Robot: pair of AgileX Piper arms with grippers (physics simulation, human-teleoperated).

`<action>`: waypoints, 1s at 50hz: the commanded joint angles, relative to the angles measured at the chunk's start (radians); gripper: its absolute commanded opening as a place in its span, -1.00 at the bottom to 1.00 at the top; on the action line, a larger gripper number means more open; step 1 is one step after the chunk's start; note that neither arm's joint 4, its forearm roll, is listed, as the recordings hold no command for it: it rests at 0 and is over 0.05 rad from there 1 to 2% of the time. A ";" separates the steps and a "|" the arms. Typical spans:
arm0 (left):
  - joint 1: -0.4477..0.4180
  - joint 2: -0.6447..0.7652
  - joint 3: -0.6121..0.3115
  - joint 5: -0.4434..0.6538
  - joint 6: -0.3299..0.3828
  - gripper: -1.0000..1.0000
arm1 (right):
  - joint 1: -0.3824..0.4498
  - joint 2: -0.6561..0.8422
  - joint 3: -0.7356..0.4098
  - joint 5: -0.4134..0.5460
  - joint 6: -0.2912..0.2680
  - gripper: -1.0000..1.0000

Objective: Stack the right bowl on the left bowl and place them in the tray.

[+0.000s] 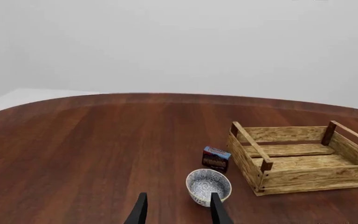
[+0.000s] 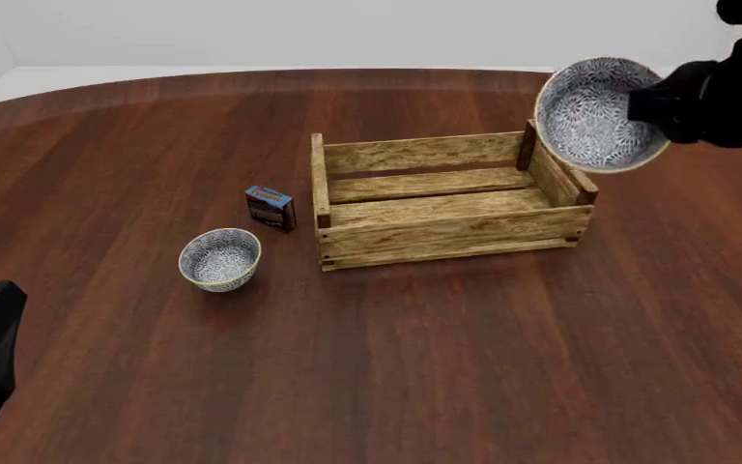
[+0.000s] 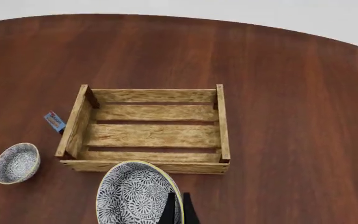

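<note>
No text, brand, number or sign can be read in any of the views. The one thing that looks printed is the small blue-red box (image 1: pixel 216 158) beside the tray (image 1: pixel 303 176): its faces show a blue band over a dark reddish field, but any lettering there is too small and blurred to make out, in the front view as well as both wrist views. The dense blue-grey markings on the left bowl (image 2: pixel 220 259) and the right bowl (image 2: pixel 599 114) are ornament only, not writing.
</note>
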 commanded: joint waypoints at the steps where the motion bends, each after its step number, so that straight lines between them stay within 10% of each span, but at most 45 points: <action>1: -0.011 0.004 -0.076 0.060 0.020 1.00 | 0.076 -0.045 -0.040 -0.082 0.042 -1.00; 50: -0.069 0.339 -0.118 -0.205 0.080 1.00 | 0.254 -0.006 0.125 -0.445 0.074 -1.00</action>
